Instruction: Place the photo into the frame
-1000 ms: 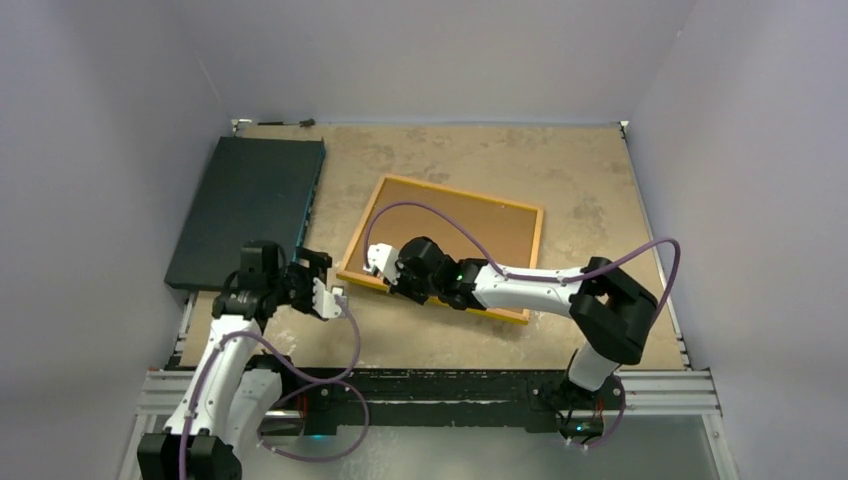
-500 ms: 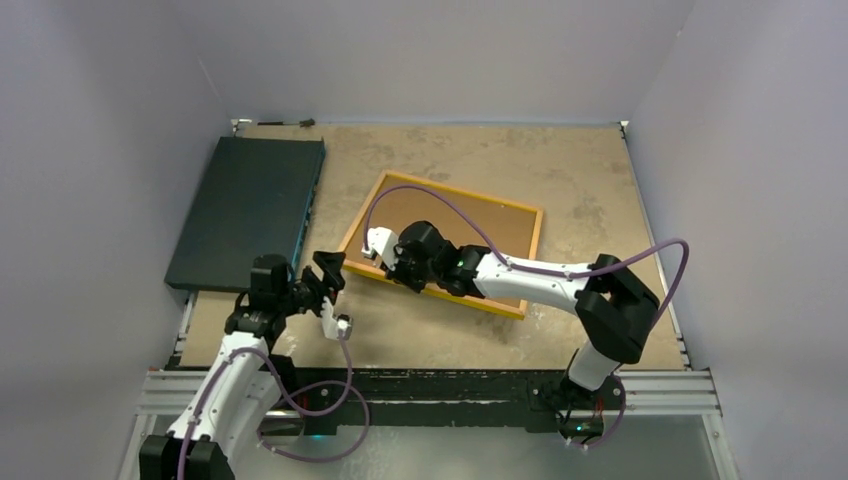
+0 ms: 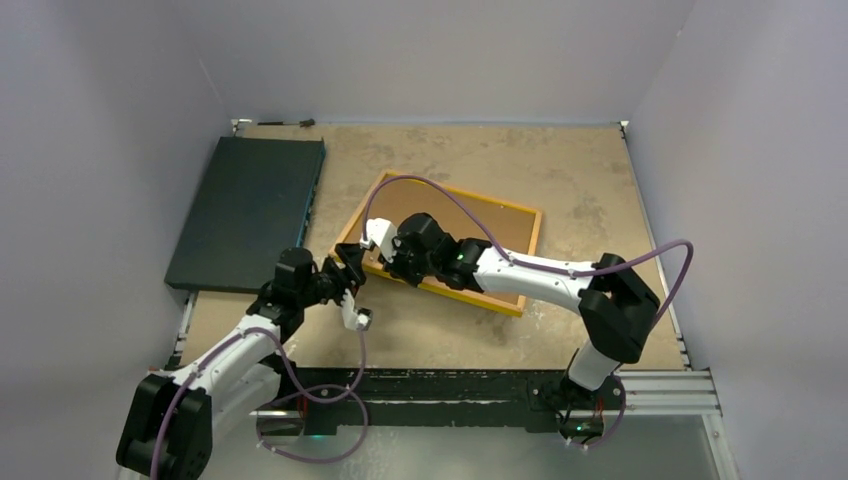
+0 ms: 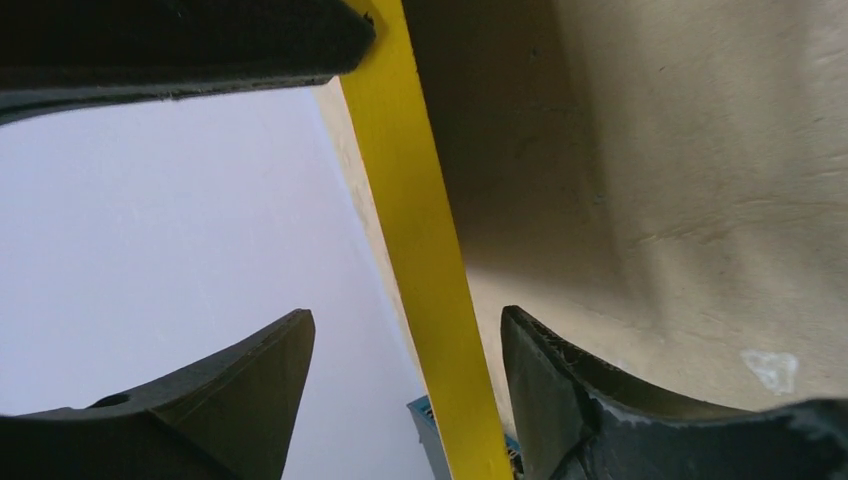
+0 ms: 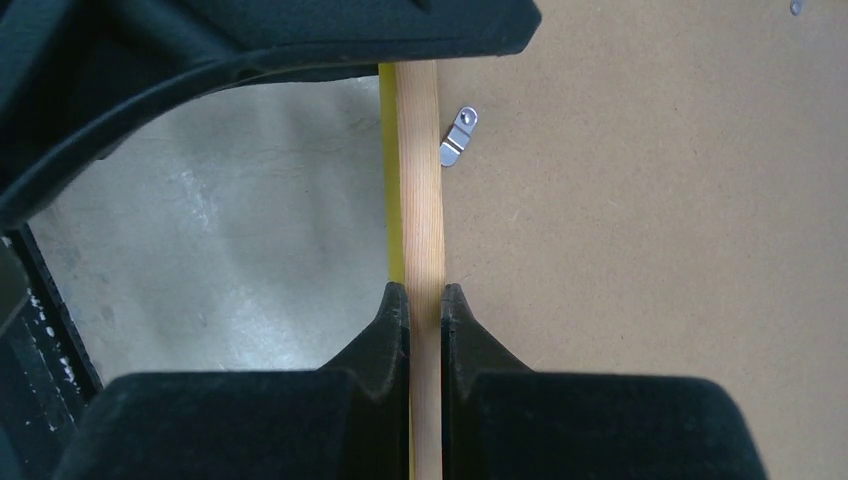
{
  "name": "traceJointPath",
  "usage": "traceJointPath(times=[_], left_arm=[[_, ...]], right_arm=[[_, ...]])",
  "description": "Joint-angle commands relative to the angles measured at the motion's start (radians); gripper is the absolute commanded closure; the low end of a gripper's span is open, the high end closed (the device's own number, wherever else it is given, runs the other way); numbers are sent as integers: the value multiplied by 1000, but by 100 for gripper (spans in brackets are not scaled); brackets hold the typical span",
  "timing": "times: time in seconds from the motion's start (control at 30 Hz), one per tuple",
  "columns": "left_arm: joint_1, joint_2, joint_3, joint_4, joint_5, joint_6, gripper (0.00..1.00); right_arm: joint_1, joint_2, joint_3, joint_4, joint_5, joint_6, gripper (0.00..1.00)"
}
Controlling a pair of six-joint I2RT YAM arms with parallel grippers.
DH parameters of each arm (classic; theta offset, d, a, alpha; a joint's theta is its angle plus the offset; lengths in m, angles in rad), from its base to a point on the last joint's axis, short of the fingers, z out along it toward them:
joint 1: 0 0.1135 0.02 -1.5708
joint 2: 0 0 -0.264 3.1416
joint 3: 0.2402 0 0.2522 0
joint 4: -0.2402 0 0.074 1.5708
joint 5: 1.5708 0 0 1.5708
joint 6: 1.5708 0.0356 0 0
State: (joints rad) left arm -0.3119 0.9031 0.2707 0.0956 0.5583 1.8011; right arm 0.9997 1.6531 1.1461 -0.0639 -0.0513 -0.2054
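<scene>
The table point(image 3: 580, 170) is occupied at its middle by the frame point(image 3: 463, 193), laid wood-back up, whose front rail is clamped tight by the right gripper point(image 5: 425, 295) and is straddled just beside by the wide-parted left gripper point(image 4: 405, 318).

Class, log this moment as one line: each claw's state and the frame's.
left claw: open, straddling frame edge | right claw: shut on frame rail | frame: back side up
</scene>
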Motion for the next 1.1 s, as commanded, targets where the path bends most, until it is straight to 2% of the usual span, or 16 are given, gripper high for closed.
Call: traceJointPath(times=[0.0, 0.2, 0.37, 0.4, 0.57, 0.7, 0.73, 0.8, 1.0, 1.03, 1.07], left_arm=[[-13, 25, 18, 161, -84, -89, 36], [-31, 52, 11, 264, -124, -177, 51], [-49, 71, 30, 278, -138, -206, 62], [-52, 71, 35, 280, -140, -214, 64], [-60, 68, 64, 270, -155, -257, 89], [-59, 59, 109, 212, -162, -306, 92], [-59, 53, 123, 185, -161, -318, 92], [-59, 39, 163, 129, -152, -351, 92], [-60, 25, 307, -92, -133, -417, 93], [-59, 21, 317, -127, -136, -423, 93], [-60, 18, 325, -144, -139, -425, 93]], right_arm=[[-28, -66, 83, 84, -34, 19, 100], [-67, -75, 107, 88, -107, 50, 100], [-77, -75, 131, 73, -127, 64, 99], [-76, -75, 136, 67, -125, 62, 93], [-83, -100, 141, 65, -84, 36, 66], [-86, -187, 102, 80, -75, -35, 56], [-86, -222, 73, 94, -69, -62, 48], [-86, -292, 8, 130, -39, -81, 41], [-83, -416, -74, -5, 21, -250, 36], [-83, -426, -75, -28, 29, -263, 16], [-81, -441, -78, -43, 32, -273, 3]])
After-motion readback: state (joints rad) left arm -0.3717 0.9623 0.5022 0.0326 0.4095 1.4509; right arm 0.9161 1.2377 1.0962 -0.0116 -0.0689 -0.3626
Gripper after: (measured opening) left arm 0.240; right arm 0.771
